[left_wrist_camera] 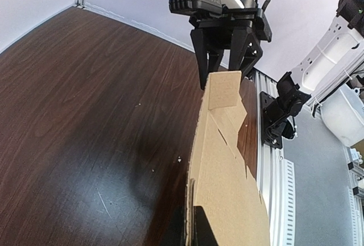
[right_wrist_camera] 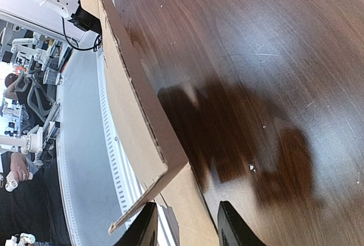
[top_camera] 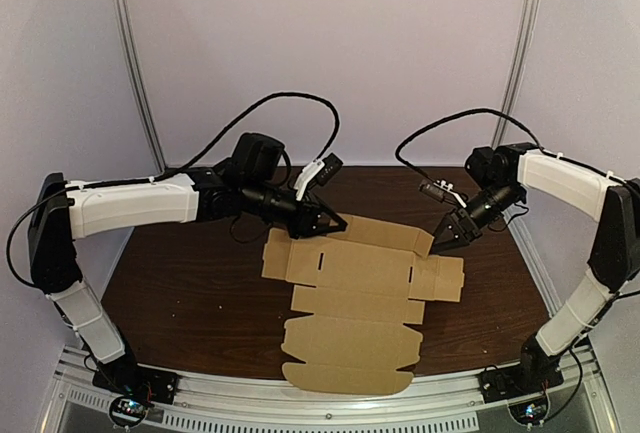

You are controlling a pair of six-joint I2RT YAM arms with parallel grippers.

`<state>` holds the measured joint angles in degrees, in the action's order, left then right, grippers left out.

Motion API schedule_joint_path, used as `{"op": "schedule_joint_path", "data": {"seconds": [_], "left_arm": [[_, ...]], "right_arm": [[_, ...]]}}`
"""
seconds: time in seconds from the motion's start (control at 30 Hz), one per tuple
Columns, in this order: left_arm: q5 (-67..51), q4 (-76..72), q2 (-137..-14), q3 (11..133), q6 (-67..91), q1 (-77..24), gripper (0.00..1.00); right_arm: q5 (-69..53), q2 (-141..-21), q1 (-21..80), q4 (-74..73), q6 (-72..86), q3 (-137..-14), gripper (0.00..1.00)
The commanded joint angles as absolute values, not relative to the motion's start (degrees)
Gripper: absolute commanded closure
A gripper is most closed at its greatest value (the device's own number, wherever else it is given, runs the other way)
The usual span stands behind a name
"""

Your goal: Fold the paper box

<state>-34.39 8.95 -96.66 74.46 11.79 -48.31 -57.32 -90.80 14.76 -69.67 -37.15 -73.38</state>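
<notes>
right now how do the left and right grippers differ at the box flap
The left gripper is at the far flap's left end, fingers closed on it; the right gripper is at its right end, fingers spread either side. Both meet the same raised flap.

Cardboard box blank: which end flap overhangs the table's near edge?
The rounded brown cardboard flap at the near end; it alone crosses onto the silver metal rail.

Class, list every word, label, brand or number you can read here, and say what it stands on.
None readable.
The cardboard box blank is plain, no print.
The white arm covers show no legible marking.
Background equipment in the right wrist view: too blurred to read.
</notes>
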Motion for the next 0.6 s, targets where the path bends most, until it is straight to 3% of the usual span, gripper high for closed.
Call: {"op": "schedule_joint_path", "data": {"seconds": [0.0,0.57], "left_arm": [[-36.5,3.0,-97.2,74.2,14.3,-47.8,1.0],[-43.6,0.7,-99.3,75.7,15.8,-47.9,1.0]], "right_arm": [[-60.9,-89.1,15.5,-70.0,-37.0,-74.5,0.62],[-63.2,-95.4,18.8,-70.2,-37.3,-80.9,0.58]]}}
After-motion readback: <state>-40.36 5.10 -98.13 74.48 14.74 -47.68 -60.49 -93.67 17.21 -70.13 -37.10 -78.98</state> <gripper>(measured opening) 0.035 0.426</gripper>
